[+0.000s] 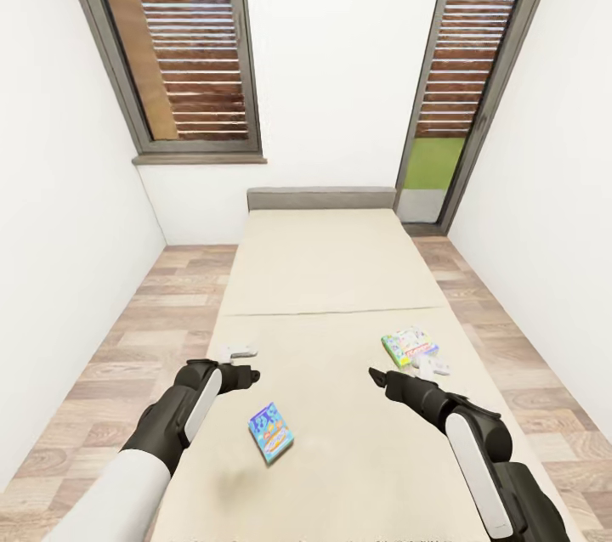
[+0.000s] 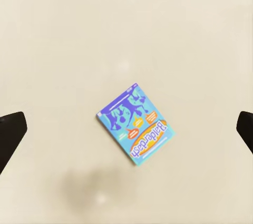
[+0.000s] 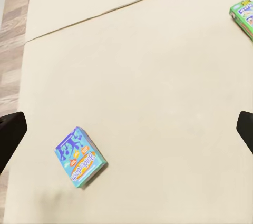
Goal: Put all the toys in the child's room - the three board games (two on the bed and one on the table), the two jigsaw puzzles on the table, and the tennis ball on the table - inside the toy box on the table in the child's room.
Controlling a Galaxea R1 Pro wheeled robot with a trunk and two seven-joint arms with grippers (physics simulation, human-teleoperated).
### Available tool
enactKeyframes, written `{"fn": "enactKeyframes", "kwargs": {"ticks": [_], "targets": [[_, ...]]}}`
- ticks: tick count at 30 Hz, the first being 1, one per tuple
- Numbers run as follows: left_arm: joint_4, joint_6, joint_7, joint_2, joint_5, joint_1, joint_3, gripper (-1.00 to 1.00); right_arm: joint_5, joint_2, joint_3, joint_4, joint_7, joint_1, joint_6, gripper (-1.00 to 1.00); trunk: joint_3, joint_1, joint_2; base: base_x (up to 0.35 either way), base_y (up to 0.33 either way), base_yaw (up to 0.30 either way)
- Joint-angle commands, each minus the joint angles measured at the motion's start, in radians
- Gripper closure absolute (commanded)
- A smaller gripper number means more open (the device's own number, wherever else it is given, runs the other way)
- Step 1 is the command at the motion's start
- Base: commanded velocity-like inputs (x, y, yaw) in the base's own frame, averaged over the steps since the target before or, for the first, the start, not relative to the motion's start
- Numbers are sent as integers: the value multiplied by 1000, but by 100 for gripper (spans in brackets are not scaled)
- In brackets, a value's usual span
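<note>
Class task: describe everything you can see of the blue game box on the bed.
The blue game box is a small flat rectangular carton, blue and teal with cartoon figures and an orange band lettered "Balderdash". It lies face up, closed, skewed to the bed's edges, on the beige mattress. Nothing touches it but the mattress; it lies between the two arms.
</note>
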Motion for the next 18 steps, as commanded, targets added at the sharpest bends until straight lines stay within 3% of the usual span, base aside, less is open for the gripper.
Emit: {"fn": "enactKeyframes", "kwargs": {"ticks": [1,18], "targets": [[-1,4,9,0,10,-1,-2,-100,-8,-1,2,-1,-7,-1,3,-100,-4,1,-2,0,0,0],[-3,2,6,1,14,0,-4,-100,-6,-2,7,-1,-8,-1,-1,-100,-27,1,-2,0,0,0]]}}
